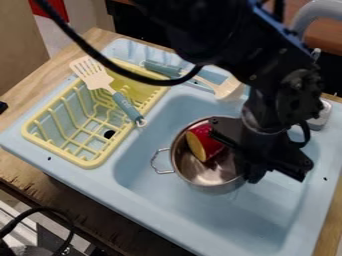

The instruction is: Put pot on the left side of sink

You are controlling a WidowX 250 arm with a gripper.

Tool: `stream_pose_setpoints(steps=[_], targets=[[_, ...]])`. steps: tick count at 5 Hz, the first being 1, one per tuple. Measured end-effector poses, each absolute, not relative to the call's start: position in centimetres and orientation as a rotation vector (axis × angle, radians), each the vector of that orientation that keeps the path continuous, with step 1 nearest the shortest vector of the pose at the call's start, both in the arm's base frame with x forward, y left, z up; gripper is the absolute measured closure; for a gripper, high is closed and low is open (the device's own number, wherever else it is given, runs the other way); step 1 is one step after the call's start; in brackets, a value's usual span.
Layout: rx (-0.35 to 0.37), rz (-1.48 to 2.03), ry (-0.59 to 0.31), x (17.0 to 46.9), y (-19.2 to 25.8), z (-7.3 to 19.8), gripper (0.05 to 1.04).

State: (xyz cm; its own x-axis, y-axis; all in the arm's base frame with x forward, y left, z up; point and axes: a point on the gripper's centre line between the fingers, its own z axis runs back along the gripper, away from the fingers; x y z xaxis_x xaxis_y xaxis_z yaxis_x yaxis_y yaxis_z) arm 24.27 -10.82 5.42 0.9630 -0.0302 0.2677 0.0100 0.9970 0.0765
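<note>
Hanging at the pot point(205, 175), gripper point(257, 152) apart or together, I cannot tell.

1 black arm point(230, 42) slants in, gripper point(259, 150) seemingly pointing down.

A cup point(208, 142) lies in the pot point(199, 174) in the sink point(257, 215), right of the rack point(90, 163).

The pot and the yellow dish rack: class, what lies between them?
In the camera view, the pot's looped wire handle and a stretch of blue sink; a spatula's handle end reaches the rack's edge.
</note>
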Motion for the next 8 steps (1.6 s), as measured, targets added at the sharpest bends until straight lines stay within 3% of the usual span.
stream_pose_setpoints(steps=[1, 3, 4, 8], targets=[[0.128, 0.029, -0.274, 24.4, -10.3, 7.0, 1.022], [0.065, 0.077, -0.227, 25.4, -5.4, 9.0, 1.022], [0.056, 0.110, -0.257, 25.6, -2.5, 10.4, 1.022], [0.078, 0.038, -0.304, 24.3, 5.5, 9.3, 1.022]])
